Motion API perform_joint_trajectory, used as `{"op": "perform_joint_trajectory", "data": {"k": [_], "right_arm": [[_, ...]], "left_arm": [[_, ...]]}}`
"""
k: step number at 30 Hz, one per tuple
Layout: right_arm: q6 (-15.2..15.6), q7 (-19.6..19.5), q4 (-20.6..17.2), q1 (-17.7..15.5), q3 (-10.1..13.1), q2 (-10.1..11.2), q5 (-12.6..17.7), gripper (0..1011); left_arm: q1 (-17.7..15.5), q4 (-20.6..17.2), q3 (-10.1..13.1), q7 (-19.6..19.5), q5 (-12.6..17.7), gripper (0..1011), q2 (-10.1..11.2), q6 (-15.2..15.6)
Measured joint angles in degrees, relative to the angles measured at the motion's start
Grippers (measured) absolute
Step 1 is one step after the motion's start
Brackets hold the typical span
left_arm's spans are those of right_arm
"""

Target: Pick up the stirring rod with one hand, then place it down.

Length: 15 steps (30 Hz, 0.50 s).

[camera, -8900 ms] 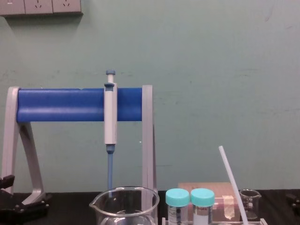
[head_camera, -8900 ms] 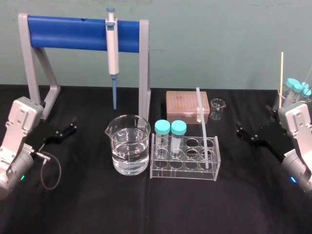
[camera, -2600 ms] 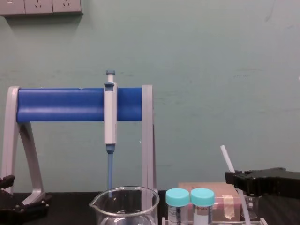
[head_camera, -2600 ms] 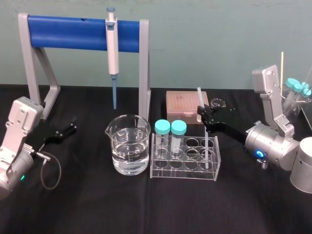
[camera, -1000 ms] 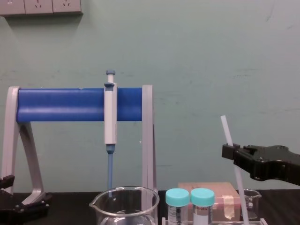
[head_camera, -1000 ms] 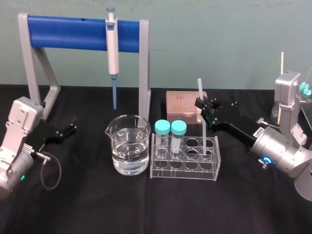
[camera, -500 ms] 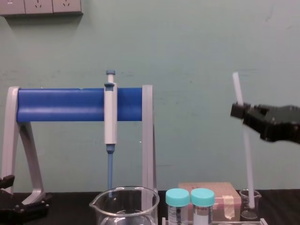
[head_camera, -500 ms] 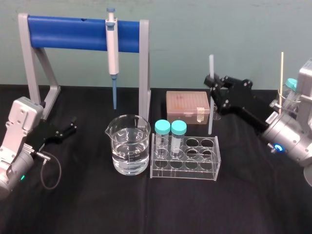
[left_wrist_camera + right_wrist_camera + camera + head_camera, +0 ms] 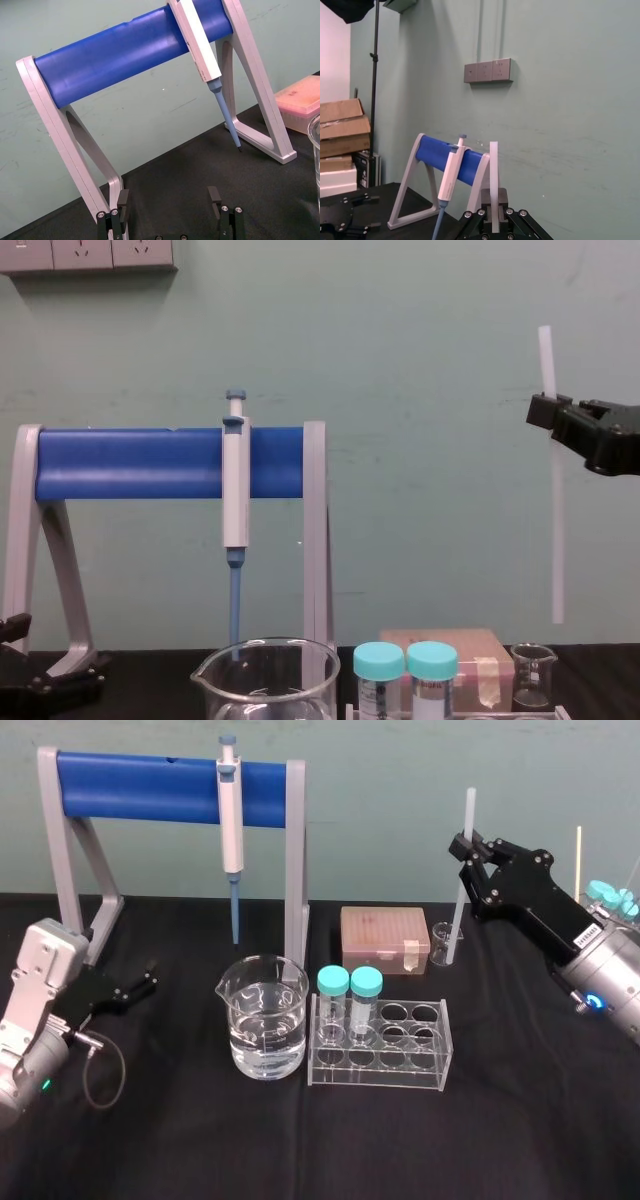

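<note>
Since half a second ago the rod [image 9: 458, 905] has gone further up and to the right, and it now hangs in the air well clear of the rack [image 9: 378, 1042]. The right gripper [image 9: 463, 848] is clamped on it near the top, with a short stub above the fingers and most of the length hanging below. The rod is near-upright. In the chest view its lower end sits above the small beaker [image 9: 533, 675] and apart from it; it looks slightly to the right of the beaker, but depth is hard to judge. The right wrist view shows the rod standing straight up from between the closed fingers. The left gripper [image 9: 145, 982] is parked low on the left on the table [image 9: 180, 1140], near the foot of the stand [image 9: 150, 785], with its fingers spread and holding nothing. The pipette [image 9: 231, 820] hangs on the stand's blue bar. The big beaker [image 9: 263, 1017] is just left of the rack, and the pink box [image 9: 385, 938] sits behind the rack. Two capped tubes [image 9: 350, 995] stand in the rack's left end.
</note>
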Motion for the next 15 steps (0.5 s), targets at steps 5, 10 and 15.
{"op": "perform_joint_trajectory", "data": {"k": [5, 10, 15], "right_arm": [[0.15, -0.17, -0.34, -0.41, 0.36, -0.14, 0.0, 69], [0.33, -0.22, -0.51, -0.59, 0.47, -0.26, -0.11, 69], [0.57, -0.23, -0.75, -0.75, 0.51, -0.36, -0.22, 68]], "left_arm": [[0.0, 0.0, 0.0, 0.0, 0.0, 1000, 0.0, 0.0], [0.0, 0.0, 0.0, 0.0, 0.0, 1000, 0.0, 0.0], [0.0, 0.0, 0.0, 0.0, 0.0, 1001, 0.0, 0.0]]}}
